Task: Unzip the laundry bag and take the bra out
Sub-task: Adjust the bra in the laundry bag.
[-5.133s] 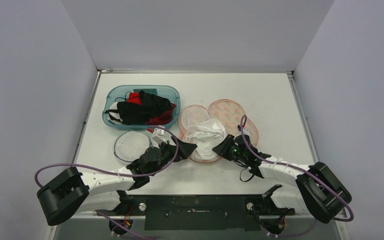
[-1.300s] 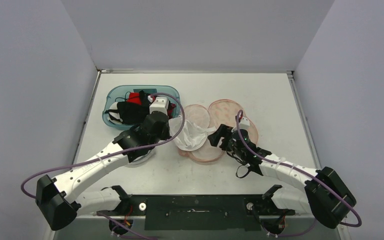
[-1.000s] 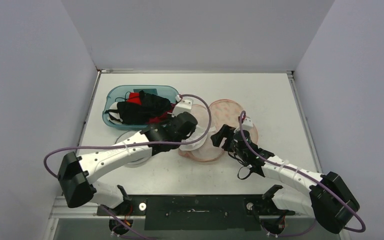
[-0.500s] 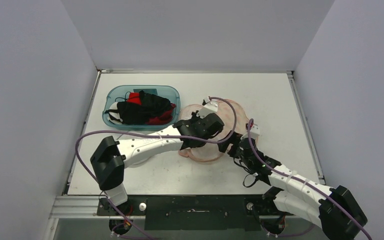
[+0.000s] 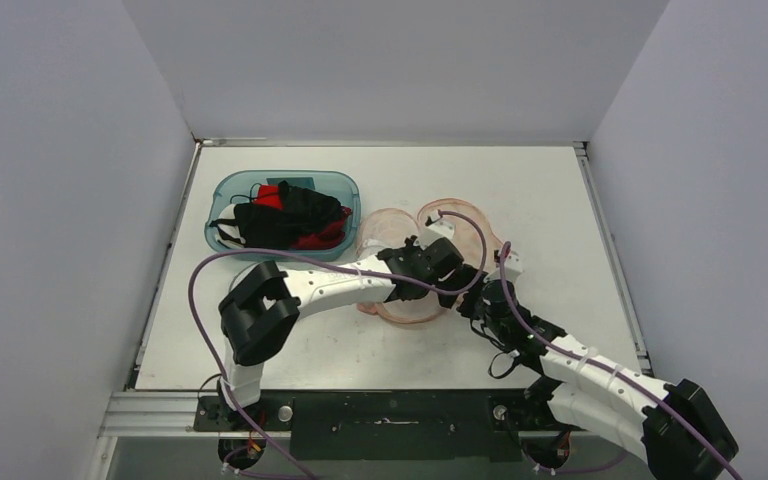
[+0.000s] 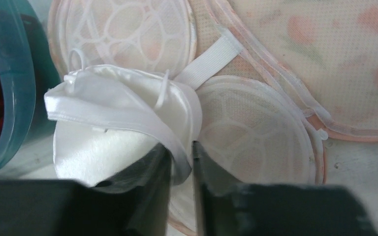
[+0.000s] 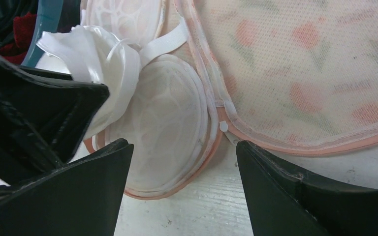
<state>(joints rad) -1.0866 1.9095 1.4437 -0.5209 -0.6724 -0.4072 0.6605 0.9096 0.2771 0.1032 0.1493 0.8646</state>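
Reaching across the table [image 5: 540, 190] from the left, the left arm ends over the laundry bag [image 6: 261, 142]. The left gripper [image 6: 179, 162] has its fingers almost together, pinching the edge band of the white bra [image 6: 118, 108] in the narrow gap. The bra sits crumpled on the left part of the unzipped bag, resting against a white mesh dome, with its left side just beside the teal bin [image 5: 222, 198]. That bin holds black and red garments [image 5: 285, 215]. The bag lies spread open, its tulip-print flap to the far right. The right gripper [image 7: 179, 184] hovers near the bag's near edge, its fingers wide apart and holding nothing. The zipper pull [image 7: 223, 127] lies just beyond them on the pink seam.
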